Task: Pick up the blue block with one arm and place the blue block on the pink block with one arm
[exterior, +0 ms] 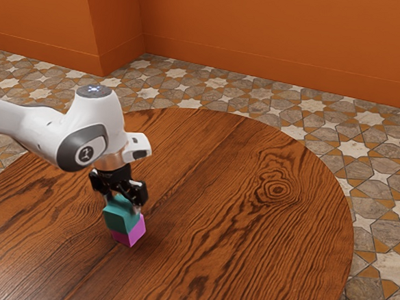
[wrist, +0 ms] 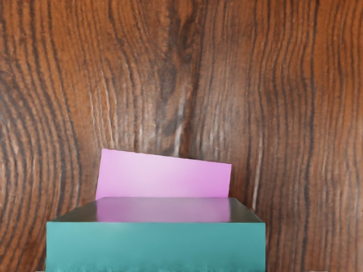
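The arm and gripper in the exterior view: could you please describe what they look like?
The arm is a glossy white shell of rounded, tubular links. Its big joint carries a dark grey round cap with a small white mark, and a grey top disc with pale lights. The black two-finger gripper is angular.

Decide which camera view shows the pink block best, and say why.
The wrist view: the pink block shows its top face broadly, the near part hidden by the blue block. The exterior view shows it small, under the blue block.
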`<state>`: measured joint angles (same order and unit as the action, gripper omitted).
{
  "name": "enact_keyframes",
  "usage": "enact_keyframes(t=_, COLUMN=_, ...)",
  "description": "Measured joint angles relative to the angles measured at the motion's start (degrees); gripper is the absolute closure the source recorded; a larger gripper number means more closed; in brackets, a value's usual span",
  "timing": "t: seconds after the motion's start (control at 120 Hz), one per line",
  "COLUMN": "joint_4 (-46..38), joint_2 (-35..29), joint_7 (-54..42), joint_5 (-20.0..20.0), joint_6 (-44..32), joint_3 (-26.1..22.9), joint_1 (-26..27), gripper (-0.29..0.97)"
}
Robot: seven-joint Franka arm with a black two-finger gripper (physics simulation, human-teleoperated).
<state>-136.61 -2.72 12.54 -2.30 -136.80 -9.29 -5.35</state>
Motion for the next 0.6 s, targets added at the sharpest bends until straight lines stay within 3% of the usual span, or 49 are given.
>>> enact_keyframes(t=0.258, joint_4=0.70, joint_2=-11.43, joint_7=-1.00, joint_5=0.06, joint_6=0.48, joint_3=-0.51, joint_1=-0.74, gripper=0.04)
enact_keyframes(t=0.35, joint_4=12.09, joint_2=-11.83, joint_7=-3.76, joint_5=0.43, joint_6=2.95, joint_3=-0.32, joint_1=-0.44, gripper=0.03)
enact_keyframes(t=0.442, joint_4=27.27, joint_2=-9.32, joint_7=-6.87, joint_5=3.49, joint_6=11.65, joint_3=-0.37, joint_1=-0.67, gripper=0.02)
enact_keyframes(t=0.6, joint_4=31.26, joint_2=-8.78, joint_7=-11.16, joint_5=5.66, joint_6=22.74, joint_3=-0.40, joint_1=-0.77, gripper=0.01)
